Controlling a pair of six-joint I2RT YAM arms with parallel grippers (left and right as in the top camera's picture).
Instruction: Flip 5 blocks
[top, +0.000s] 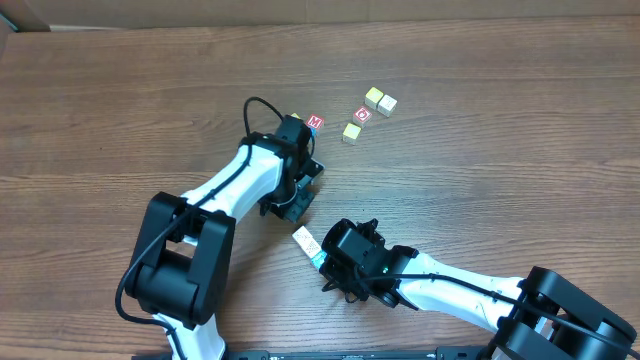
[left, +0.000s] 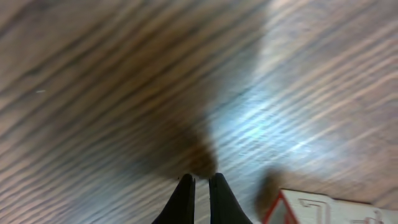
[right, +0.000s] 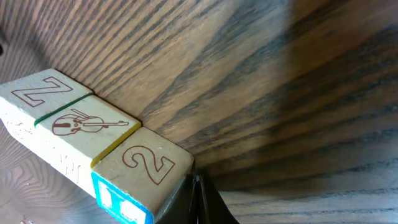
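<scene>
Several blocks lie on the wooden table. A red M block (top: 315, 122) sits right beside my left gripper (top: 303, 130). In the left wrist view that gripper (left: 201, 179) is shut on nothing, tips just above the table, with the red-edged block (left: 317, 208) just to its right. Three blocks lie in a row (top: 308, 246), showing Z (right: 43, 93), a violin (right: 87, 124) and 2 (right: 146, 163). My right gripper (right: 196, 179) is shut, its tips against the side of the 2 block. It shows as the black head (top: 330, 262) in the overhead view.
Four more blocks lie at the back right: two pale ones (top: 373, 96) (top: 387, 104), a red-faced one (top: 362, 114) and a yellowish one (top: 351, 132). The table's far edge (top: 300, 18) runs along the top.
</scene>
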